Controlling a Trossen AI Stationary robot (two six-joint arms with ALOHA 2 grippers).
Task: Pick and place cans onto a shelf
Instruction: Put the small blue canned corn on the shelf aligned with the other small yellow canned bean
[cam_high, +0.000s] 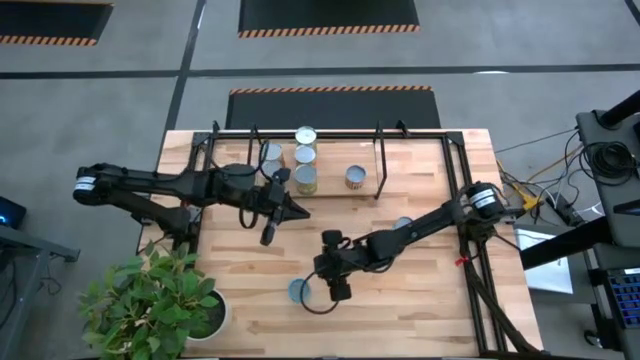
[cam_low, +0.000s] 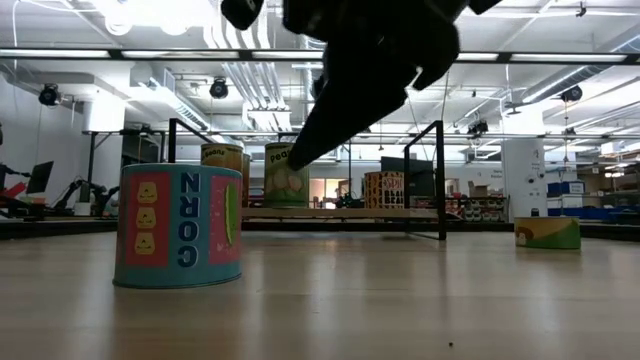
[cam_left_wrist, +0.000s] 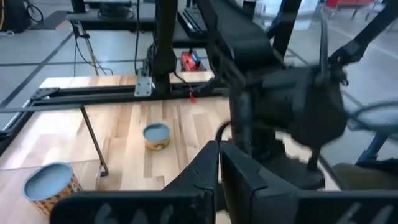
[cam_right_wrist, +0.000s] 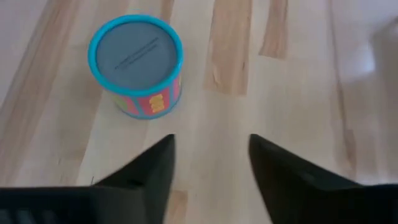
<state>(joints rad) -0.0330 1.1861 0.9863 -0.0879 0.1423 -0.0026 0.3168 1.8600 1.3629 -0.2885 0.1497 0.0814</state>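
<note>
So I'm sitting roughly halfway through this one, I'd guess. Six cans are already sitting on the shelf at the far side of the surface, five bunched together toward its left end and one off on its own nearer the middle. Still loose: the corn can with the blue rim near the front edge, and another can partly tucked under my right arm, further back toward the right.

I'm hovering the right gripper just beside the corn can, fingers spread apart with nothing between them, can still untouched. It's standing upright, lid up. The left gripper is parked out over the middle of the surface in front of the shelf, fingers pinched shut on nothing.

Surface is a pale wooden butcher-block top, black frame round it, with a leafy potted plant sitting on the near left corner. Room behind is a big workshop space, ceiling lights, pipes, more rigs in the distance.
</note>
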